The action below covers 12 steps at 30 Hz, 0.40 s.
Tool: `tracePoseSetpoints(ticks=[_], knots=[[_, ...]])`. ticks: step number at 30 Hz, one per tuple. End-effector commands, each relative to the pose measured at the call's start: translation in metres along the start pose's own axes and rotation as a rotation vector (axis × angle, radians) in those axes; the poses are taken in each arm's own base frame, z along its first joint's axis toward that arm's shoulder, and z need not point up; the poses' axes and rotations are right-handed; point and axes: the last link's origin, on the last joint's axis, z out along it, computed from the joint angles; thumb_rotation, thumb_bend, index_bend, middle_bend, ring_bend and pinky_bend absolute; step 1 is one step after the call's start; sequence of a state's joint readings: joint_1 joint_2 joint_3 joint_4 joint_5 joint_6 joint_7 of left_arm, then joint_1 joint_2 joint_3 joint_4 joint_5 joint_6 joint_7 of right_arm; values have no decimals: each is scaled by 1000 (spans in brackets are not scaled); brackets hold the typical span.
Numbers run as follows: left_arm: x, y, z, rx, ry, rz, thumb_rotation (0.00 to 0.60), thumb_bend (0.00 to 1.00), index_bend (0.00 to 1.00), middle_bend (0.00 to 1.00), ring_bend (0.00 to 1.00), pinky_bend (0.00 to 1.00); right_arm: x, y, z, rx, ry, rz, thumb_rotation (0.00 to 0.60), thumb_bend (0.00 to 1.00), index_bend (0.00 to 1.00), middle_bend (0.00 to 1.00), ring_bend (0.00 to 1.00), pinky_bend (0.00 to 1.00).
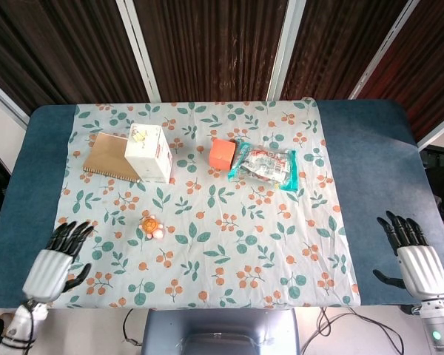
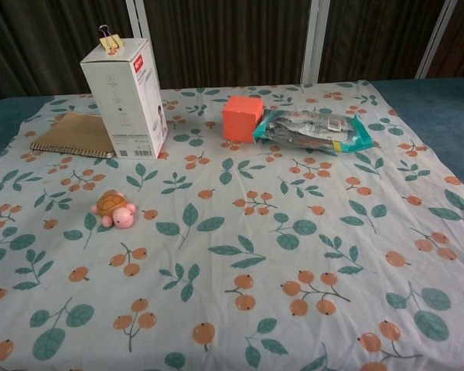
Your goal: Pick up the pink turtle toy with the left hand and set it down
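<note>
The pink turtle toy (image 1: 152,225) (image 2: 115,210), with an orange-brown shell, lies by itself on the floral cloth, left of the middle. My left hand (image 1: 57,259) hovers at the cloth's front left corner, well clear of the toy, fingers spread and holding nothing. My right hand (image 1: 411,255) is over the blue table at the front right, fingers apart and empty. Neither hand shows in the chest view.
A white box (image 1: 149,153) (image 2: 125,97) stands at the back left beside a brown notebook (image 1: 109,157) (image 2: 76,134). An orange cube (image 1: 222,154) (image 2: 242,117) and a teal snack packet (image 1: 266,166) (image 2: 313,130) sit at the back centre.
</note>
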<state>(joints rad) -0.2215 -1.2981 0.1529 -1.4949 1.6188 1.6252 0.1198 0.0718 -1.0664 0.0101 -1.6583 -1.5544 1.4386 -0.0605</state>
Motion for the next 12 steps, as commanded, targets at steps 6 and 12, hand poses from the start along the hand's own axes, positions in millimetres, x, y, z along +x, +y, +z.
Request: tracePoseSetpoints(ticks=[6,12], knots=[[18,-10,-33,91,-6,57,600,344,0,3,0,73,-4,-2,1,11,-5,1,600,205,0,0,0,0],[19,-18,-27,128,-16,69,600,345,0,3,0,75,-8,-3,5,15,-11,-5,600,205,0,0,0,0]])
